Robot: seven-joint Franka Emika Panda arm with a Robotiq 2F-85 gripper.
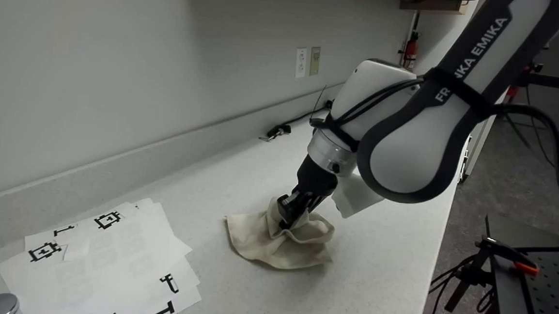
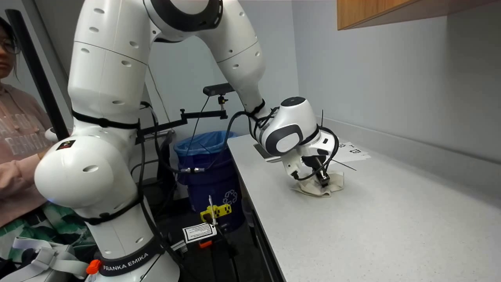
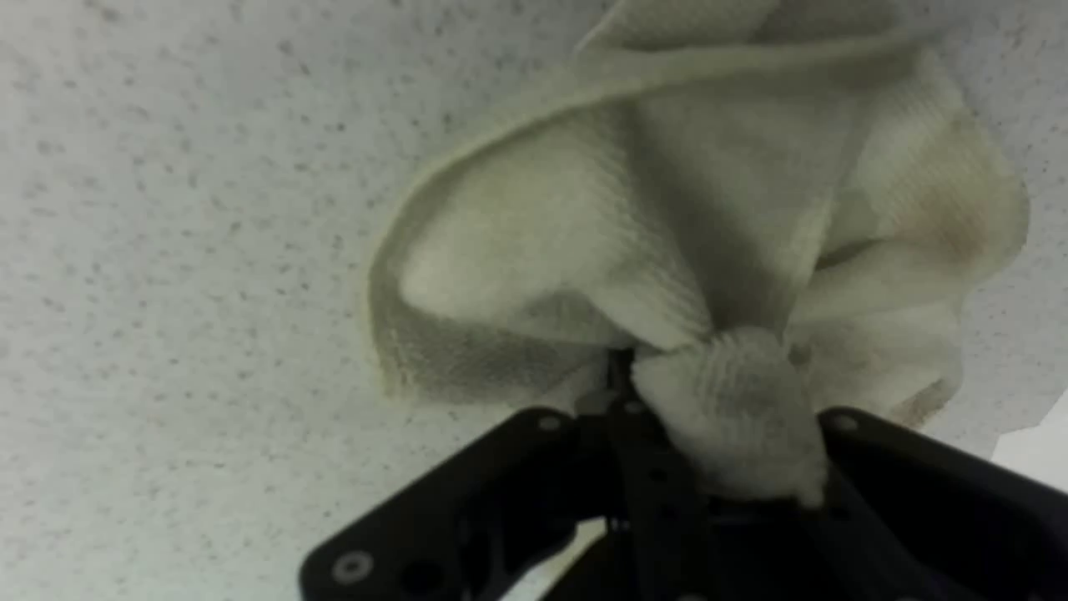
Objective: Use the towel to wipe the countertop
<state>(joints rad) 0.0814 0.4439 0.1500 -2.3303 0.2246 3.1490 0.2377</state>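
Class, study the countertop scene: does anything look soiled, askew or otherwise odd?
The towel bears a reddish smudge near its right edge in the wrist view, odd against the surrounding beige. In an exterior view, the papers overlap askew, corners jutting out unevenly.

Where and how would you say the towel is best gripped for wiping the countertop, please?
Probably by the bunched folds near the middle of the towel, coming from above: they stand up from the countertop and give the jaws something to pinch, while its outer part mostly lies low. The claw grips just there, so that hold seems sound.
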